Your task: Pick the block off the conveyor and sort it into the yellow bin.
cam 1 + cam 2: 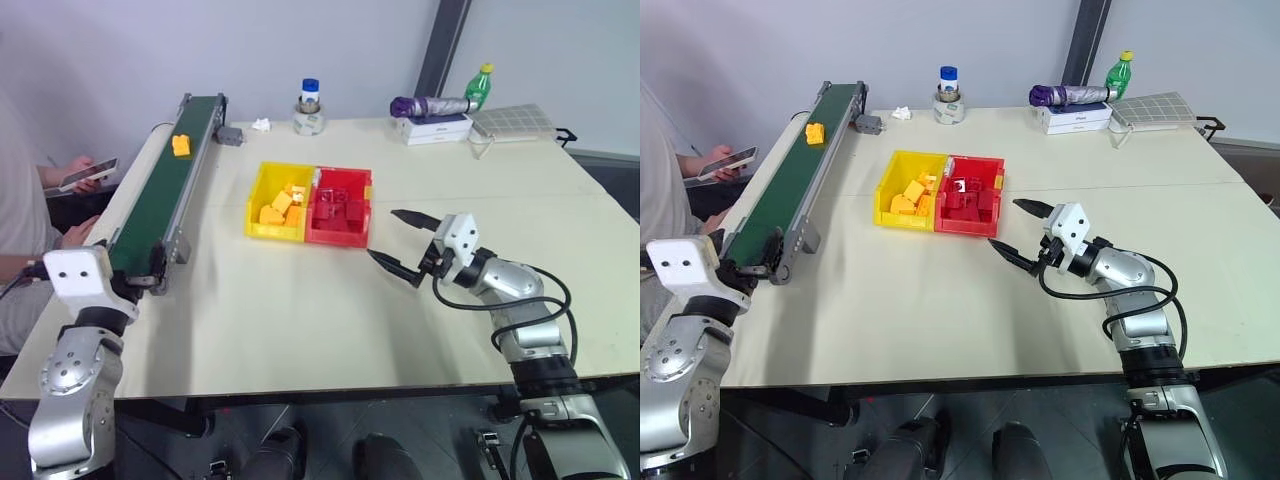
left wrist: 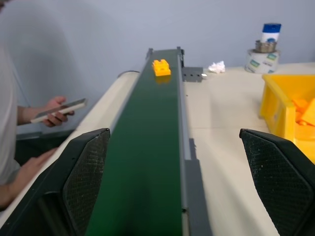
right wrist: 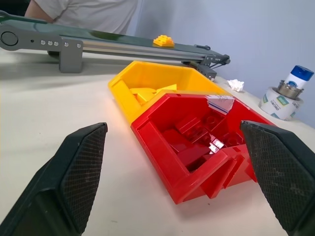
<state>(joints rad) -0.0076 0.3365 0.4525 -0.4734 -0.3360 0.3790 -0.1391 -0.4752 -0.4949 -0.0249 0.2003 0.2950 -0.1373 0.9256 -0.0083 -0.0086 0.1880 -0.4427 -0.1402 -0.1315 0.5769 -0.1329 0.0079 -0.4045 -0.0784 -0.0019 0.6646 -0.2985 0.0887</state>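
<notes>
— What does the block (image 1: 181,145) look like?
— It's a small orange-yellow brick with studs on top, chunky, sitting flat on the conveyor (image 1: 165,190) near the belt's far end.

— Which way does it point?
— Studs up. Its long axis I can't tell. The conveyor itself is long and narrow, with a dark green belt between grey rails.

— And your grippers?
— My left gripper (image 2: 177,182) is released, its fingers spread wide at the conveyor's near end, the belt running out between them. My right gripper (image 1: 398,243) is also spread and empty, hanging just beside the red bin (image 1: 340,208), on the side away from the conveyor.

— The surroundings?
— A pale table (image 1: 300,310) carries it all. The yellow bin (image 1: 279,202) is joined to the red bin and lies between it and the conveyor. A person holding a phone (image 1: 88,174) sits beyond the conveyor.
</notes>
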